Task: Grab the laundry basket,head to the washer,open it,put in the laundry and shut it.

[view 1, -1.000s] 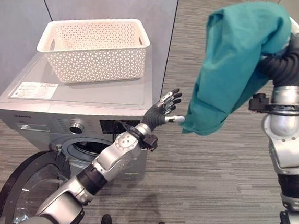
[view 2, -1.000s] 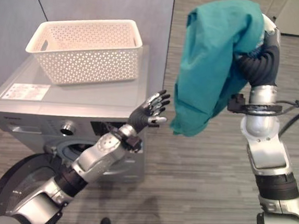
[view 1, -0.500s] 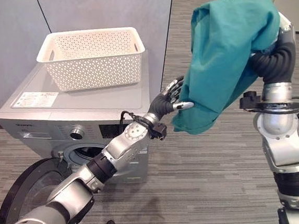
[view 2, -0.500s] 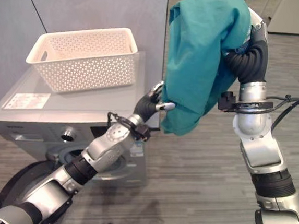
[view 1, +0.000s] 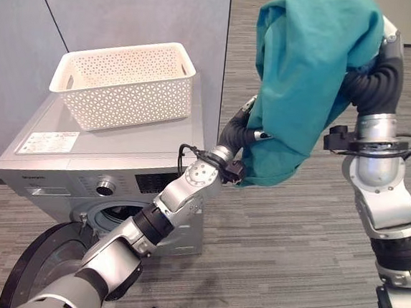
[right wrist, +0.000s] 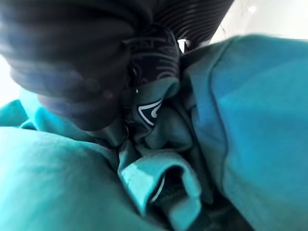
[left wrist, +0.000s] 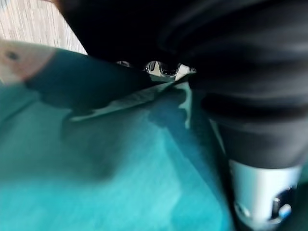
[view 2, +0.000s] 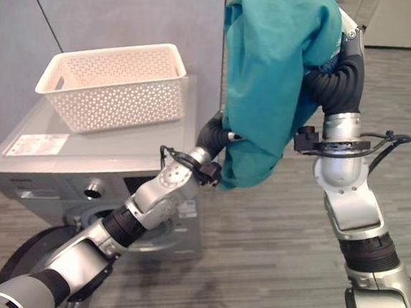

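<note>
High beside the washer (view 1: 103, 167), the teal garment (view 1: 309, 77) is draped over the raised right hand (right wrist: 144, 62), whose fingers are buried in folds, grip unreadable. Lower down, cloth is met by the left hand (view 1: 242, 132), fingers hidden behind it. Atop the washer sits the white basket (view 1: 125, 82); its door (view 1: 37, 269) is swung open.

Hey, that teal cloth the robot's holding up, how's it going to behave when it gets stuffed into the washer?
Probably floppy: the teal cloth hangs in loose folds from the raised right hand, bunched where the hand holds it. Likely light, held high with no visible strain. It may snag or trail at the open washer door, since its lower edge hangs free just below the left hand.
</note>
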